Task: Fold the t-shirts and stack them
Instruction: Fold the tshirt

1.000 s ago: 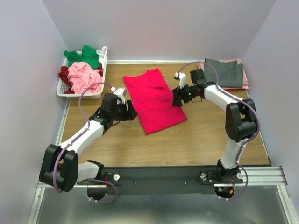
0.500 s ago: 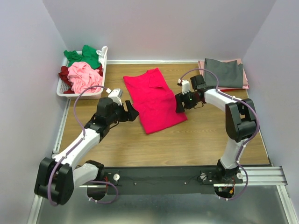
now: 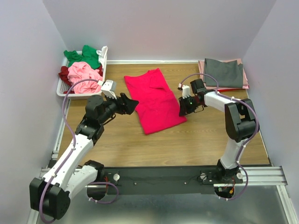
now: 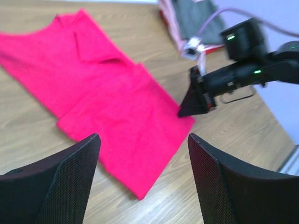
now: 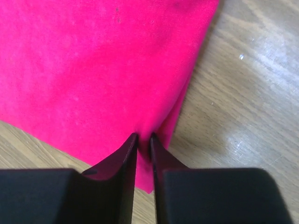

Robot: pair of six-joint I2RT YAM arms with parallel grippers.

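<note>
A crimson-pink t-shirt (image 3: 154, 100) lies flat on the wooden table, sides folded in, neck toward the back. My right gripper (image 3: 182, 108) is shut on its right edge near the hem; the right wrist view shows a pinch of pink cloth (image 5: 154, 126) between the two black fingers (image 5: 122, 161). My left gripper (image 3: 131, 105) hovers open over the shirt's left side, lifted off the table; its mesh pads (image 4: 77, 175) stand wide apart with nothing between them. Folded t-shirts, grey on top of pink and red (image 3: 224, 72), sit at the back right.
A white slatted basket (image 3: 65, 91) at the back left holds crumpled green (image 3: 84, 56), light pink (image 3: 83, 76) and maroon (image 3: 64, 73) tees. Walls close in on the left, back and right. A metal rail (image 3: 187, 175) carries both arm bases at the near edge.
My right gripper slid toward the hem along the shirt's right edge and shut on the cloth. My left arm rose almost straight up, jaws opening wider.
</note>
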